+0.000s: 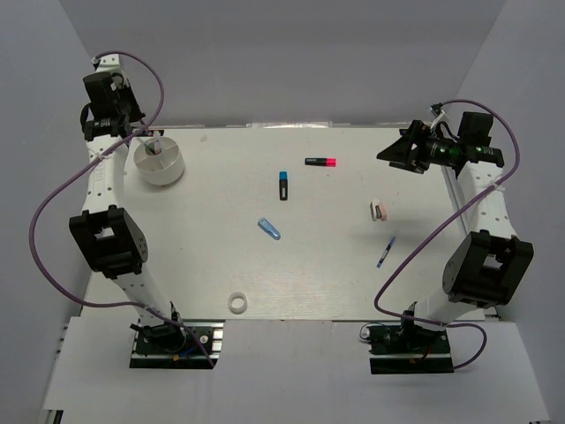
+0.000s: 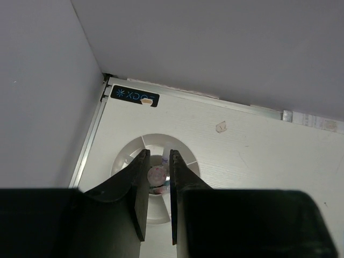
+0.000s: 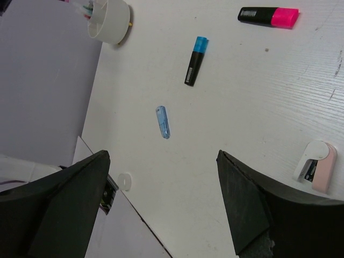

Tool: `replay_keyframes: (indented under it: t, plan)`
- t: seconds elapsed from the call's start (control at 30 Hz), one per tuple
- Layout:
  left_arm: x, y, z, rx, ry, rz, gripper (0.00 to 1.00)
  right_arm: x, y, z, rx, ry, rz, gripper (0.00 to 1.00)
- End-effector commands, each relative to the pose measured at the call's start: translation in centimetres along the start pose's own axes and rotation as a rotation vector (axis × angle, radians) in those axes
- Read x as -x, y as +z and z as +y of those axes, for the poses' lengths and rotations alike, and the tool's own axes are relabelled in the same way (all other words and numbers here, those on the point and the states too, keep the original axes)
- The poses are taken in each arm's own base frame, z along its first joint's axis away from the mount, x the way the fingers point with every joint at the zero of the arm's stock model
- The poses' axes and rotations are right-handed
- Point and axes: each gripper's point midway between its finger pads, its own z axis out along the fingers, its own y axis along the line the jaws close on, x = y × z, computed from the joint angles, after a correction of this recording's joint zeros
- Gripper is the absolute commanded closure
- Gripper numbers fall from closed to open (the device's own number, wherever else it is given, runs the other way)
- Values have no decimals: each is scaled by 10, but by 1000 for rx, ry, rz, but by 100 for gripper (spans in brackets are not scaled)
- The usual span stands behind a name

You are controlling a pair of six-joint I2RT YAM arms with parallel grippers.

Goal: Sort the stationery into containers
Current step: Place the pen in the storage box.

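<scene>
Hovering over part-filled short white round plastic tub point(image 1: 168, 174), my left gripper point(image 2: 158, 154) narrow — grip unclear | right gripper point(image 3: 162, 156) wide, empty | six stationery point(image 1: 283, 185) pieces loose

Both arms, the left arm point(image 1: 101, 181) and the right arm point(image 1: 481, 199), have white links and boxy black joint housings. A purple cable point(image 1: 42, 221) loops along each. Black base plates point(image 1: 172, 346). Matte black, wedge-shaped fingers point(image 3: 244, 207).

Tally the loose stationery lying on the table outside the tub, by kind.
Markers: 2, pink-ended marker, blue-ended marker
Blue pen: 1
Translucent blue tube: 1
White tape ring: 1
Pink-and-white dispenser: 1
Total: 6
</scene>
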Motion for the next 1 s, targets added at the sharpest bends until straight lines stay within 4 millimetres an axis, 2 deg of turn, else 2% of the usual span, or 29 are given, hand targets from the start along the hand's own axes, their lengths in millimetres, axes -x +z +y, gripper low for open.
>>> replay_keyframes:
  t: [0.0, 0.2, 0.27, 0.5, 0.53, 0.63, 0.67, 0.73, 0.8, 0.9, 0.97]
  plan:
    - [4, 9, 9, 19, 22, -14, 100, 3, 1, 6, 26, -23, -4, 14]
    - [-28, 29, 15, 33, 38, 49, 100, -2, 0, 4, 22, -21, 3, 14]
    - [-41, 33, 16, 28, 80, 74, 100, -3, 1, 5, 23, -24, 3, 14]
    - [-68, 39, 26, 63, 109, 121, 99, -3, 1, 0, 14, -44, 4, 12]
    - [-71, 39, 24, 57, 107, 127, 90, -4, 0, 1, 13, -53, 8, 12]
    - [-81, 40, 28, 57, 91, 145, 81, -4, -1, -4, 1, -176, 18, 12]
    - [-84, 41, 22, 22, 87, 149, 78, -6, -2, -6, -13, -174, 24, 13]
    - [-90, 42, 20, 13, 80, 160, 73, -9, -2, -14, -31, -244, 36, 14]
    - [-94, 43, 18, 0, 67, 169, 65, -14, -4, -19, -49, -292, 58, 14]
    - [-88, 39, 11, -27, 44, 161, 53, -23, -6, -28, -84, -322, 86, 14]
    - [-70, 31, 8, -40, 41, 123, 47, -26, -9, -31, -97, -368, 102, 15]
